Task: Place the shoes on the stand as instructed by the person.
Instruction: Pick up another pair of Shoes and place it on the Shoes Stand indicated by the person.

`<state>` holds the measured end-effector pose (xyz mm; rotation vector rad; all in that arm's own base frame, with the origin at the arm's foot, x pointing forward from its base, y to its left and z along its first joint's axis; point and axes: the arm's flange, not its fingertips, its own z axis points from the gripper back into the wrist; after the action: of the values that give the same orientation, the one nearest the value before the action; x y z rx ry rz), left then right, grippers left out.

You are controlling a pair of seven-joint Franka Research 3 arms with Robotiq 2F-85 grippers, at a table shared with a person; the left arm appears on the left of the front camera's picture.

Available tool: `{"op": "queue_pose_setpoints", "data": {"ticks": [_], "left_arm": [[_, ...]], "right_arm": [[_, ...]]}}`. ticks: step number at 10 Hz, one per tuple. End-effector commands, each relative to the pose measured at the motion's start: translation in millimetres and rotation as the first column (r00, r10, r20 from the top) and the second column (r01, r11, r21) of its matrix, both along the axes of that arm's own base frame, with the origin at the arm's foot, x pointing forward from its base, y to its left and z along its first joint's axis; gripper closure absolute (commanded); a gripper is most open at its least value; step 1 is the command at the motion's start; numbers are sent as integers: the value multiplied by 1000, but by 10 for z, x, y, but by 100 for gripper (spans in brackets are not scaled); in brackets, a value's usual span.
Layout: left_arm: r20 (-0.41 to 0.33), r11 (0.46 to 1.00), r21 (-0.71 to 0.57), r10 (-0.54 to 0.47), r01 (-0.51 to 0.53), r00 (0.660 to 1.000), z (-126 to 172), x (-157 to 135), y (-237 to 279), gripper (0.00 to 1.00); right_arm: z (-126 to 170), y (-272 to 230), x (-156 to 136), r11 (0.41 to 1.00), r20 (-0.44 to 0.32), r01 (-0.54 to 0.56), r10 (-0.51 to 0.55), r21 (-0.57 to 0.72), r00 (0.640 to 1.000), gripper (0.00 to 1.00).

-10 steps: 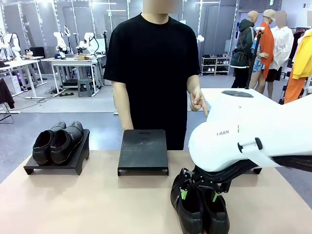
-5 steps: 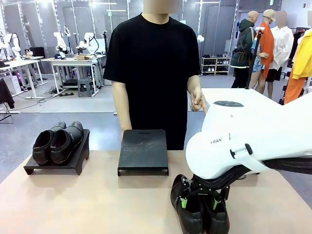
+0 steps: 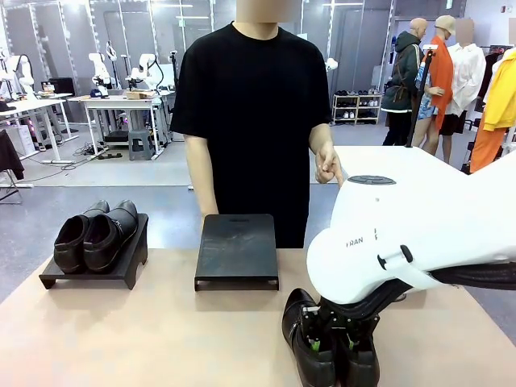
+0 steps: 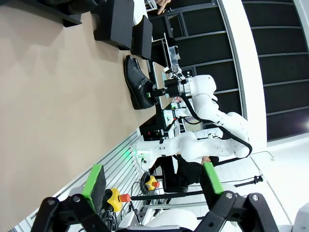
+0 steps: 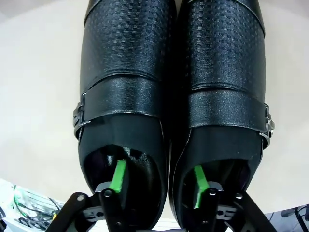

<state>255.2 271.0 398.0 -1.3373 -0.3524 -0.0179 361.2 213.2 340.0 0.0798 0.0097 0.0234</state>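
Bright even indoor light, soft sheen on the shoes [image 5: 128, 72], wide-angle bending at edges.

The front view looks across the desk [image 3: 161, 339] at the person [image 3: 250, 121] on its far side. The left wrist view, rolled sideways, stands well back; the right wrist view sits close above the shoe pair [image 5: 174, 96] all three share.

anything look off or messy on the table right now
Nothing stands out: one pair sits neatly side by side on the left stand, the middle stand sits square, and the second pair lies together on the table, with the right gripper placing one finger in each shoe.
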Motion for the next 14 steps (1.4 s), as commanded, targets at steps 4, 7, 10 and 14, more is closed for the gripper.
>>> {"op": "queue_pose_setpoints", "data": {"ticks": [4, 7, 10, 14], "left_arm": [[10, 1000, 0, -14, 14, 1000, -5, -40, -7, 0], [10, 1000, 0, -14, 14, 1000, -5, -40, -7, 0], [10, 1000, 0, -14, 14, 1000, -5, -40, -7, 0], [10, 1000, 0, -14, 14, 1000, -5, -40, -7, 0]], "right_arm": [[-110, 114, 66, 998, 2, 35, -35, -45, 999, 100], [-58, 121, 71, 999, 25, 38, -37, -37, 999, 100], [237, 25, 26, 998, 72, 36, -32, -55, 997, 100], [1142, -597, -180, 998, 197, -57, 64, -39, 978, 100]]}}
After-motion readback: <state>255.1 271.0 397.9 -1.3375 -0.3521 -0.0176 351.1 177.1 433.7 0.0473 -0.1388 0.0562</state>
